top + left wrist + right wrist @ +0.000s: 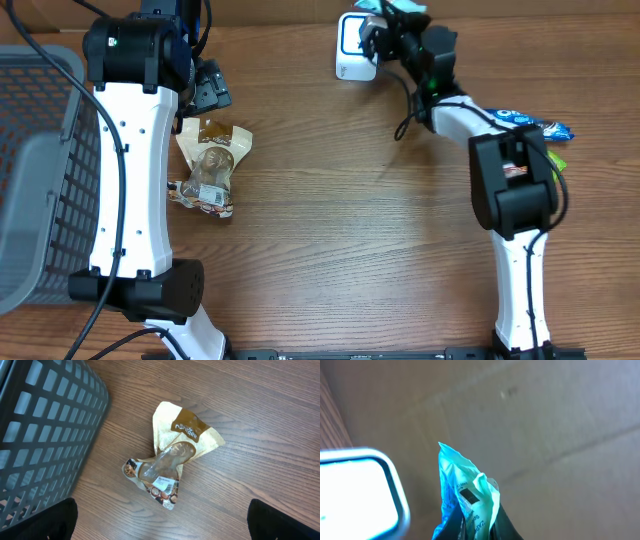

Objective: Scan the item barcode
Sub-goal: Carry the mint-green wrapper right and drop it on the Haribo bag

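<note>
Up at the top of the overhead frame, just right of centre, we saw the right hand (388, 28) clamped shut on a teal packet (464, 494). It held that packet just beside the white scanner (353, 48), which sat on the table (340, 220) at the top edge. From the right wrist view, the packet's crinkled top poked up out of the dark fingers (510, 530) at the bottom edge. A small dark printed patch showed on its face, and the scanner's bright window filled the lower left of the frame. Whether that patch was the barcode, we could not tell.

Over on the left side of the overhead frame, the left hand (208, 90) hung wide open above the wood, gripping nothing. Its wrist view gave us two black fingertips (50, 520) far apart in the bottom corners. A tan snack pouch (172, 460) lay crumpled on the table in the middle of that frame, with a clear window at its centre and a white label near its lower end. A grey mesh basket (50, 425) took up the upper left of that view, near the pouch but not touching it.

At the right edge of the overhead frame we spotted a blue wrapper (535, 125) and a green item (556, 158), both partly hidden behind the right arm.
</note>
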`<action>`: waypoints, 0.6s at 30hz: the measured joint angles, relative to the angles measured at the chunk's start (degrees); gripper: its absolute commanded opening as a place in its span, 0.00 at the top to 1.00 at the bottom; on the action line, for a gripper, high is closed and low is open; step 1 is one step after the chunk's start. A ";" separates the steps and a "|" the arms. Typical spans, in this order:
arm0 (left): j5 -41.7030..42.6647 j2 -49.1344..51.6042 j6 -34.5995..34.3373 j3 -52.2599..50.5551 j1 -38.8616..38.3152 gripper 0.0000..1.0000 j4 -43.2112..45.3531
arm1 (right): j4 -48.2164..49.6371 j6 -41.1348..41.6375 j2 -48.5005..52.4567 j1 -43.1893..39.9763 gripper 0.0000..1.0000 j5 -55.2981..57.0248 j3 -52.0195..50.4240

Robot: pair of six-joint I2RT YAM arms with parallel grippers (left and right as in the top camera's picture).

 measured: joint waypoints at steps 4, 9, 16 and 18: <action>0.02 0.00 0.00 0.00 0.00 0.00 0.00 | -10.84 -0.07 -5.88 -0.74 0.96 3.63 -0.11; 0.00 0.00 0.00 0.00 0.00 0.00 -0.02 | -30.23 4.20 -15.85 -1.33 0.96 6.95 -0.17; 0.00 0.00 0.00 0.00 0.00 0.00 -0.02 | -52.87 15.45 -31.61 -2.14 0.95 12.90 -0.13; 0.00 0.00 0.00 0.00 0.00 0.00 -0.02 | -59.63 16.92 -35.34 -2.23 0.90 15.89 0.00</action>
